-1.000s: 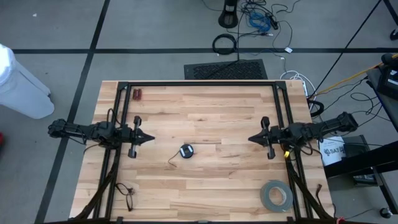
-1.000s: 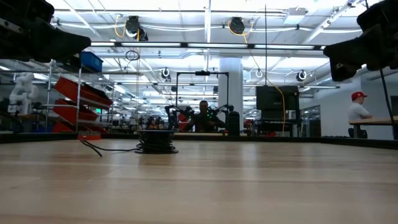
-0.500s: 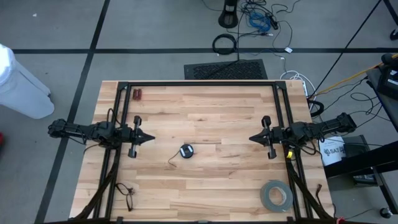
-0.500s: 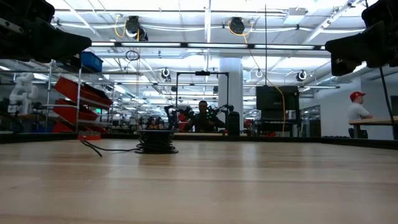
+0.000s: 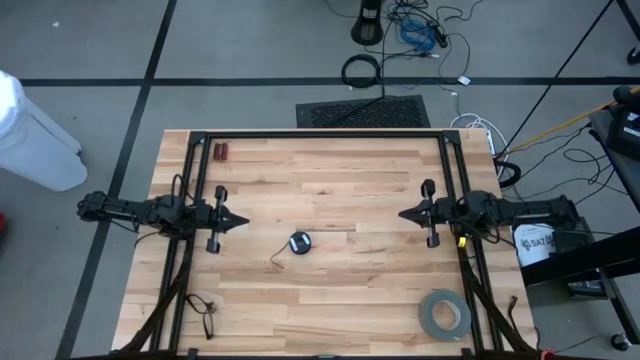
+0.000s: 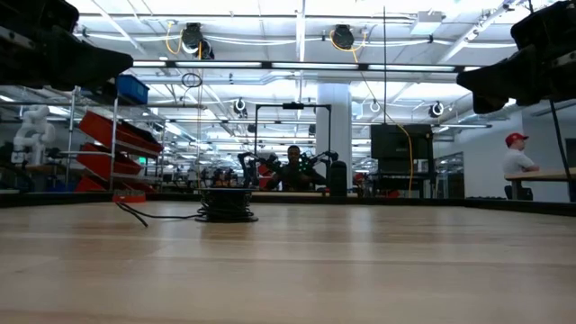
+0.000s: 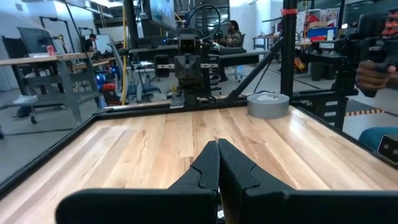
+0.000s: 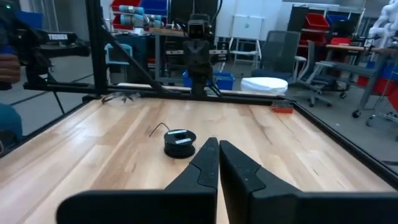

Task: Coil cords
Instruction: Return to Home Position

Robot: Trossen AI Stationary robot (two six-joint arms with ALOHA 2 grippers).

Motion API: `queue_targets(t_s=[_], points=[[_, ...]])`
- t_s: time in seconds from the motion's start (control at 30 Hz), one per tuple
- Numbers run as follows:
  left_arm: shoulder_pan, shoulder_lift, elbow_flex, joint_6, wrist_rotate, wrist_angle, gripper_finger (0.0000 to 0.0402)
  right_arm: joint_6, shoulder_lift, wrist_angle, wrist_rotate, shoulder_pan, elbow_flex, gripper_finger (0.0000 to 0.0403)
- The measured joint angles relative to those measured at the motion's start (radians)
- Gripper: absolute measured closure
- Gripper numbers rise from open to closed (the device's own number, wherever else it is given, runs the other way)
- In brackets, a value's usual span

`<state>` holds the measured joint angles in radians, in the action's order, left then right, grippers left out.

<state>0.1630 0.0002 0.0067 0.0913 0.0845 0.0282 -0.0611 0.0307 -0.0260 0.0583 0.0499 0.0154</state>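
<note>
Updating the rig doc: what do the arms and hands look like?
Both arms are black and segmented. The left hand and right hand match: two black wedge-shaped fingers on a short crossbar. Thin black cable loops on the left arm; a yellow spot by the right wrist.

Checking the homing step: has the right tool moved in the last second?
Yes, slightly. In the high view the right tool has shifted away from the grey tape roll, toward the far edge of the table.

Grey floor (image 5: 250,40) surrounds the wooden table (image 5: 330,170).
</note>
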Motion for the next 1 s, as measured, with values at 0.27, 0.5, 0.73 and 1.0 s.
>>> queue_targets(t_s=[0.27, 0.5, 0.73, 1.0], points=[[-0.044, 0.000, 0.000, 0.019, -0.022, -0.006, 0.0402, 0.022, 0.000, 0.013, -0.063, -0.012, 0.000, 0.0403], [-0.091, 0.000, 0.000, -0.057, -0.136, -0.019, 0.0402, 0.022, 0.000, 0.013, -0.063, -0.012, 0.000, 0.0403], [-0.091, 0.005, 0.000, -0.053, -0.134, -0.018, 0.0402, 0.022, 0.000, 0.013, -0.061, -0.012, 0.000, 0.0403], [-0.091, 0.050, 0.000, -0.056, -0.129, -0.017, 0.0402, 0.058, 0.000, 0.013, -0.061, -0.012, 0.000, 0.0403]])
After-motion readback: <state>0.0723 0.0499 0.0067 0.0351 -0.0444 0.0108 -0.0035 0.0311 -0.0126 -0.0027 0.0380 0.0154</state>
